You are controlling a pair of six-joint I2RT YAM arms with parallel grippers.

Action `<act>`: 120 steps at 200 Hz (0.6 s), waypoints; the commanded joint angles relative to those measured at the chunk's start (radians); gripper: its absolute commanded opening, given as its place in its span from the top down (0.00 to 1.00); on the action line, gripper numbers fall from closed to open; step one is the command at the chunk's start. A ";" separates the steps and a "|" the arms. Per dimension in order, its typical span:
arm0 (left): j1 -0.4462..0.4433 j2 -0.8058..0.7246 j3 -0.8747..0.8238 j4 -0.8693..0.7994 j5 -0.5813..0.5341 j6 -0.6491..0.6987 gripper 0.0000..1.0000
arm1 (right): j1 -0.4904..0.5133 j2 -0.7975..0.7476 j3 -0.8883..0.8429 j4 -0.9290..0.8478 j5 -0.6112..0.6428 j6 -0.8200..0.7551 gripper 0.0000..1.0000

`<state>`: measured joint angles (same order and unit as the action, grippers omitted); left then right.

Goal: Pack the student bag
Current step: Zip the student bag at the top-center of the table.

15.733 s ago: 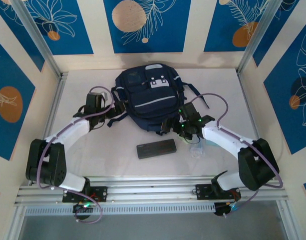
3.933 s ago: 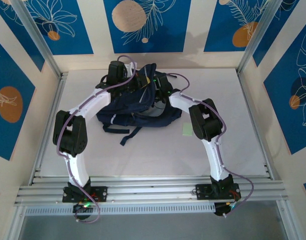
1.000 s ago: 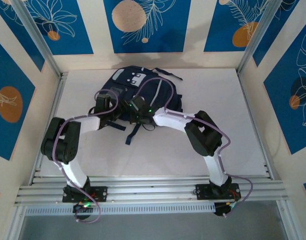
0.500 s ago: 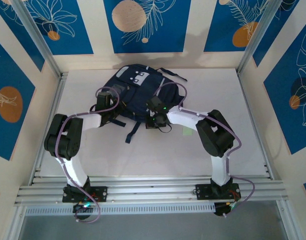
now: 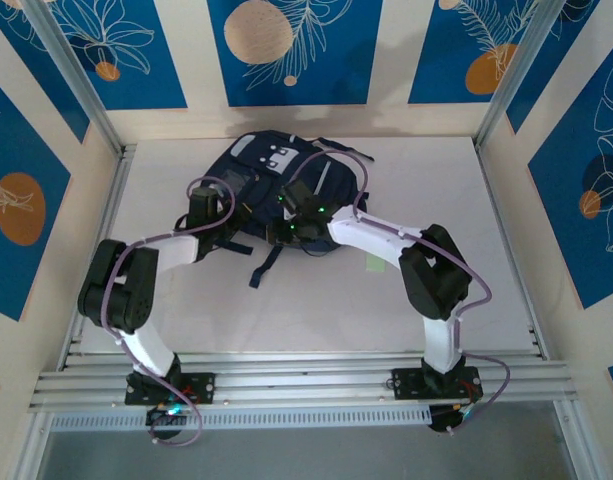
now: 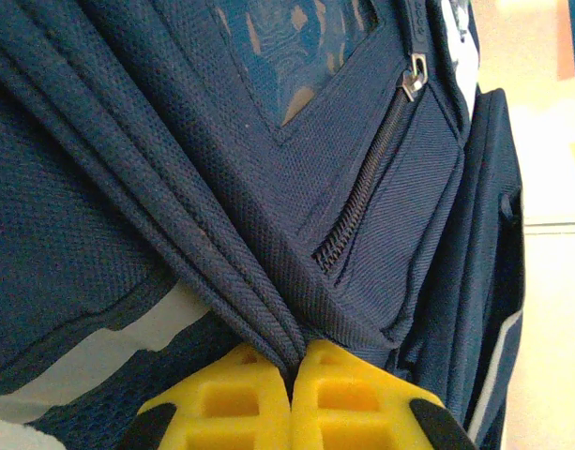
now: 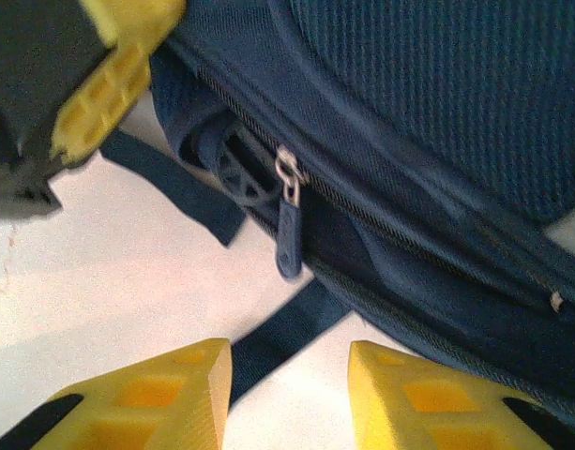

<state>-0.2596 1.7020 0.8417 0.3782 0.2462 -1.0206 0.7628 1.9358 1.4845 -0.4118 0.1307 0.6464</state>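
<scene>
White table (image 5: pixel 466 200), 1 student bag (image 5: pixel 261 165): left fingers (image 6: pixel 221 408) clench its fabric, right fingers (image 7: pixel 165 398) parted.

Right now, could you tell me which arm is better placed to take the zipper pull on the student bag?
Right: the right gripper is open, facing the zipper pull; the left gripper is shut on a fold of the student bag, so it is busy.

Student bag (image 5: pixel 254 172) dark navy, pale grey stripes, white patch. Wall panels (image 5: pixel 326 60) blue, orange discs, white leaves.
</scene>
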 commanded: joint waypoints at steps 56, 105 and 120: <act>-0.049 -0.064 -0.050 0.096 0.031 -0.054 1.00 | 0.005 0.175 0.086 0.040 -0.052 0.086 0.62; -0.049 -0.073 -0.056 0.111 0.027 -0.065 1.00 | 0.007 0.218 0.091 -0.036 0.064 0.057 0.98; -0.044 -0.072 -0.055 0.096 0.015 -0.049 1.00 | -0.004 0.185 0.067 -0.067 0.092 0.022 1.00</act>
<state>-0.2886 1.6768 0.7856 0.4179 0.2344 -1.0916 0.7658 2.1254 1.5627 -0.3935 0.1524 0.7090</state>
